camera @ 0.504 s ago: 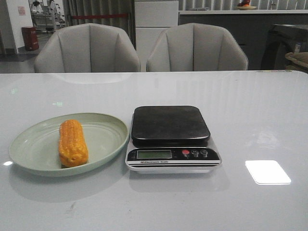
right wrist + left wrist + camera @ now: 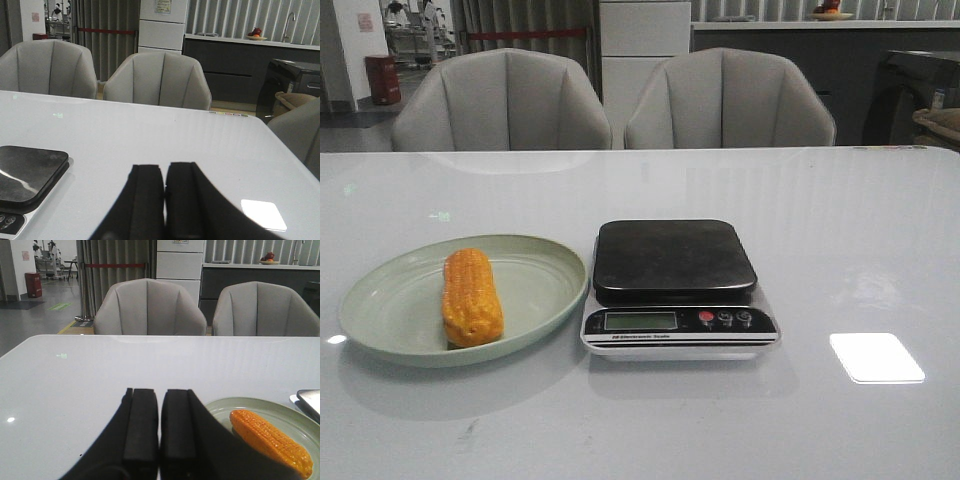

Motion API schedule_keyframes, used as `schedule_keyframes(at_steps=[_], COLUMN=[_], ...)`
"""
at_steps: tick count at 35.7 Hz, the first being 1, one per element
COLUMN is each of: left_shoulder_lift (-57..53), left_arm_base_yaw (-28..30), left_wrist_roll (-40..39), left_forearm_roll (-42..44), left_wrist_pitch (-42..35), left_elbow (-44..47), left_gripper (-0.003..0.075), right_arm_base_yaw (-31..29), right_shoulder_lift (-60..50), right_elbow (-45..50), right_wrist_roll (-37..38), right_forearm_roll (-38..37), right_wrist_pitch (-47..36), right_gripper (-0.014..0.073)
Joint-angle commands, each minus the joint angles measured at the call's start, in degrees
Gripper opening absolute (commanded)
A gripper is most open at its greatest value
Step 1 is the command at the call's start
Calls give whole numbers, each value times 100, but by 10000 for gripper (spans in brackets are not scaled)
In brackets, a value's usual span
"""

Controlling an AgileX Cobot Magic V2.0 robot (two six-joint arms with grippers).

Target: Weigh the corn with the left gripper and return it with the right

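The orange-yellow corn (image 2: 471,297) lies lengthwise on a pale green plate (image 2: 380,300) at the left of the table; it also shows in the left wrist view (image 2: 270,441). A black-topped electronic scale (image 2: 672,262) stands just right of the plate, its platform bare. My left gripper (image 2: 159,392) is slightly open and empty, low over the table to the left of the plate (image 2: 295,421). My right gripper (image 2: 165,167) is partly open and empty, to the right of the scale (image 2: 27,170). Neither gripper shows in the front view.
Two grey chairs (image 2: 500,100) (image 2: 728,98) stand behind the table's far edge. A bright light patch (image 2: 876,357) lies on the glossy white tabletop right of the scale. The scale's display and buttons (image 2: 720,319) face the front.
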Motion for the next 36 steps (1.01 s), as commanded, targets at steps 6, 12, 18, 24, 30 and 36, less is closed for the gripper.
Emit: schedule_keyframes(at_steps=[6,12,18,24,30,36], left_shoulder_lift=[-107,-107,-69,432,1262,1678], left_arm_base_yaw=[10,10,10,10,10,10], left_wrist_roll=[-8,-48,-443,-432,-432,-432], left_forearm_roll=[-32,-70,-1116,-174,-194,-194], left_wrist_pitch=[-512,-1387,-1667,-67,1078,1111], left_elbow=[179,179,-201,-1473,-2329,-2385], left_gripper=[114,114,114,114,114,114], right_arm_base_yaw=[-19,-19,-19,-19,-19,-19], right_shoulder_lift=[-112,-112,-112,-112,-112,-112], right_elbow=[58,58,58,58,58,58], right_wrist_roll=[-31,-31,-31,-31,-31,-31], right_forearm_roll=[-59,-59,-59,-59,-59,-59], right_wrist_pitch=[-477,-477,-477,-477,-477,-477], right_gripper=[183,183,183,183,183,183])
